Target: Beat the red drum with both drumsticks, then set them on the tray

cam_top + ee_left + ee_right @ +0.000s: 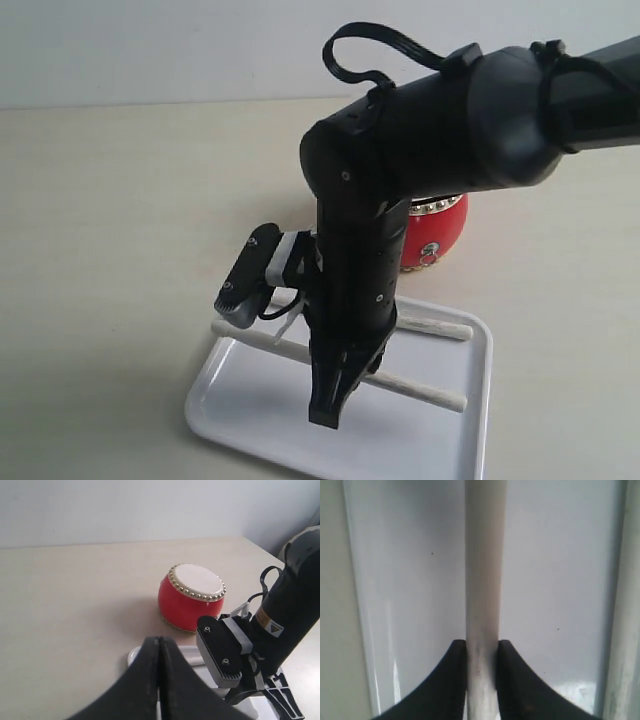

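Right tool is clamped on one stick, which lies low across the tray; whether it rests there yet I cannot tell. Second stick already lies along the tray's far side. Drum stands on the bench just behind the tray. Left tool has its fingers together, holding nothing. I judge the beating finished; only letting go of this stick remains.

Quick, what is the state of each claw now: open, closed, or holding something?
Left claw: closed, holding nothing.
Right claw: closed on a drumstick, over the tray.
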### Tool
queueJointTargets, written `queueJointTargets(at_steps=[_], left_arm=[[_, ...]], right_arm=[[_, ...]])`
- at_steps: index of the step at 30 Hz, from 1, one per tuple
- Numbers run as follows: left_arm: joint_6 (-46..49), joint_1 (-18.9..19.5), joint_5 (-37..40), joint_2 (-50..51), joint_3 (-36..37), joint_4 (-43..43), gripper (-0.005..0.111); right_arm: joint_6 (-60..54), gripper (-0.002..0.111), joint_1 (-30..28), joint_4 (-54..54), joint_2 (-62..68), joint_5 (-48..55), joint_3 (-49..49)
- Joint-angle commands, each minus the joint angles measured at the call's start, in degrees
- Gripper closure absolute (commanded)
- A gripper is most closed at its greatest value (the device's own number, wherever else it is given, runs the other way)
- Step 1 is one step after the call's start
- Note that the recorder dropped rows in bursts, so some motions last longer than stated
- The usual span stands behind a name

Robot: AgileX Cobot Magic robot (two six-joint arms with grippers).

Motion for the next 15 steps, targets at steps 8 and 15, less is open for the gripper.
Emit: queueJointTargets(at_steps=[8, 15], left_arm=[[-0.50, 0.18, -0.08, -0.48, 0.00, 1.36, 0.107], [-0.50, 0.18, 0.05, -0.48, 0.00, 1.35, 0.107]], right_arm=[[-3.59, 0.108, 0.17, 0.97, 2.88, -0.64, -0.42], [-3.80, 0.108, 0.17, 3.46, 5.20, 0.71, -0.42]])
